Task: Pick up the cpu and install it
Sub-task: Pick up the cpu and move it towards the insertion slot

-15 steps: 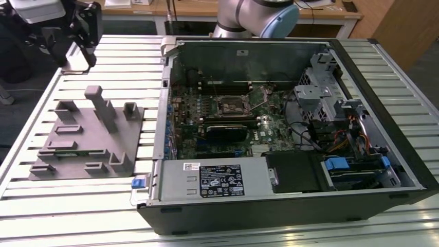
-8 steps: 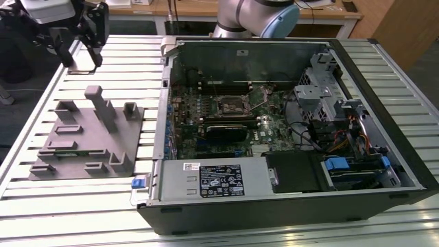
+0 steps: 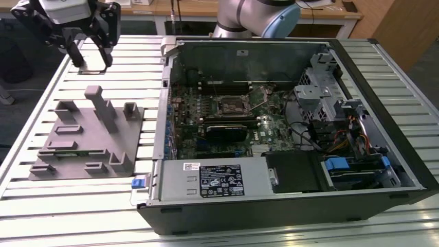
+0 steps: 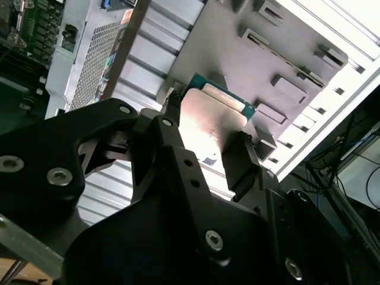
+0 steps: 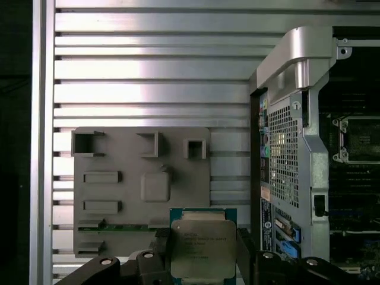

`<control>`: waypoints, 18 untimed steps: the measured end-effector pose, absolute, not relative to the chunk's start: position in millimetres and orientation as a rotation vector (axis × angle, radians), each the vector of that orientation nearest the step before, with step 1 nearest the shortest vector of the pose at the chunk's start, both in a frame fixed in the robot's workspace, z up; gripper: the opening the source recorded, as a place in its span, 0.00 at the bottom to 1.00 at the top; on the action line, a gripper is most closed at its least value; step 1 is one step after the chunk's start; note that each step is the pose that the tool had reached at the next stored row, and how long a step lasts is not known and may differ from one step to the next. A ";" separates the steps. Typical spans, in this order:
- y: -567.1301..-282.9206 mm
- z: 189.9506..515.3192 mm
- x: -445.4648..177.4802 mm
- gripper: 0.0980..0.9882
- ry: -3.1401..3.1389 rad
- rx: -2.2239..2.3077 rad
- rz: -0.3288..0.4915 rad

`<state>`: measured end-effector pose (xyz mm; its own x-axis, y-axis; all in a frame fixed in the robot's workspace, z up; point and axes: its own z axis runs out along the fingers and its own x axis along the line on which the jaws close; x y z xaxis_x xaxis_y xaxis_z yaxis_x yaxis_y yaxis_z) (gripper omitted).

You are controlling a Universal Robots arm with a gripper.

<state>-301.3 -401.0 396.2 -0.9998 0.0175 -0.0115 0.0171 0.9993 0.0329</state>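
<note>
The cpu (image 5: 203,248) is gripped by two opposite edges between the jaws of the gripper (image 3: 90,57), and it is held in the air above the slatted aluminium surface (image 3: 61,206). A grey holder plate (image 5: 119,196) lies near it on this surface. Just beside the plate stands the open computer case (image 3: 384,128), in which the motherboard socket (image 3: 227,105) is seen.

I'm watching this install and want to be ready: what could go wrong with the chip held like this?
The black gripper pinches the small silvery square cpu by two edges alone; it might slip or tilt. The metal-framed motherboard socket lies inside the open black computer case, whose wall could catch the chip.
</note>
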 end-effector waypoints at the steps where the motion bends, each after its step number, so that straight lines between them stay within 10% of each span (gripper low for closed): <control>1: -401.0 396.2 -298.1 0.48 3.129 0.027 0.051; 18: -401.0 395.4 -250.5 0.48 3.129 0.027 0.051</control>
